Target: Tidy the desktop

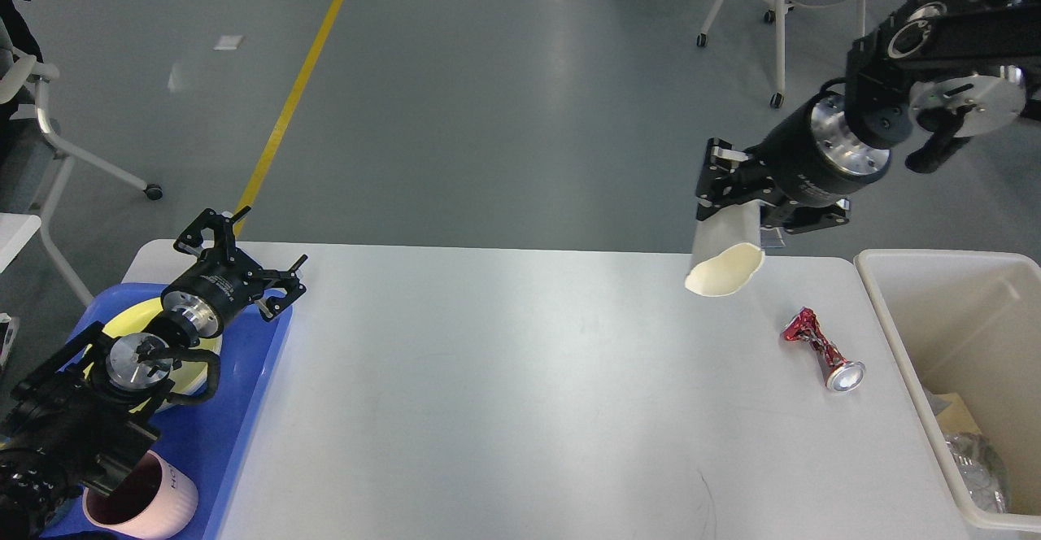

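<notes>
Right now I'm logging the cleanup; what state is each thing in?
Paper cup: squashed, lifted off the desktop, held by the right gripper.
Red can: crushed, lying on its side.
Bin: open, some rubbish inside.
Left gripper: jaws open, empty, over the blue tray.
Pink mug: upright in tray.
</notes>
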Available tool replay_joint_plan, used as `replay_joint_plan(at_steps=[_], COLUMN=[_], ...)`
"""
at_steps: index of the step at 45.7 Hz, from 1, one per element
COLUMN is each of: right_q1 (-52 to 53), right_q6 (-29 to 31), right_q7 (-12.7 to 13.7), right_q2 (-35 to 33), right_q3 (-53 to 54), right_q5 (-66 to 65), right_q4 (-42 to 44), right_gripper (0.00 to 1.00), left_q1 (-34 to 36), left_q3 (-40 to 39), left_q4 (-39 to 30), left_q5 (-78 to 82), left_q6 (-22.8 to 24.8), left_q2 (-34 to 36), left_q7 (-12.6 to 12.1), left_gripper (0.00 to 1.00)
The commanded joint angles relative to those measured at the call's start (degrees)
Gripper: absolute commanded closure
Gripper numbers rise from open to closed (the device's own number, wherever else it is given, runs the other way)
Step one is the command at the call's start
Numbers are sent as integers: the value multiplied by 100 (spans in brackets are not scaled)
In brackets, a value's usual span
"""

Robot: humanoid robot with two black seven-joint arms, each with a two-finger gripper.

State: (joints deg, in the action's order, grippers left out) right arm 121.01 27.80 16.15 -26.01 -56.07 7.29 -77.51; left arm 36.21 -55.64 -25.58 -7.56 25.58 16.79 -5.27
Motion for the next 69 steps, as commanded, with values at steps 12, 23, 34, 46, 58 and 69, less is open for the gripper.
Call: replay_joint_plan(at_steps=[12,23,34,46,58,69], right_q1=[-3020,-5736,-8013,-8436,-8392,-7988], right_q6=[-626,-2050,-2798,-2780,-2727,-2719], right_q7=[-15,-32,-41,-33,11,11], right_q2=[-1354,-1258,76,632,641,720], right_q3=[-18,1211,2715,2804,2821,2821], right_q5=[-325,-316,-255,-237,-193,-193], right_q4=[3162,4937,7529,8314,8314,8314], right_gripper=[100,100,100,40,0,0], left_q1=[0,0,0,0,0,0], left_q3=[0,0,0,0,0,0], left_q4=[0,0,0,0,0,0], left_q5=[0,0,0,0,0,0], left_q6=[0,0,0,0,0,0], left_q2=[0,0,0,0,0,0], left_q7=[0,0,0,0,0,0], left_gripper=[0,0,0,0,0,0])
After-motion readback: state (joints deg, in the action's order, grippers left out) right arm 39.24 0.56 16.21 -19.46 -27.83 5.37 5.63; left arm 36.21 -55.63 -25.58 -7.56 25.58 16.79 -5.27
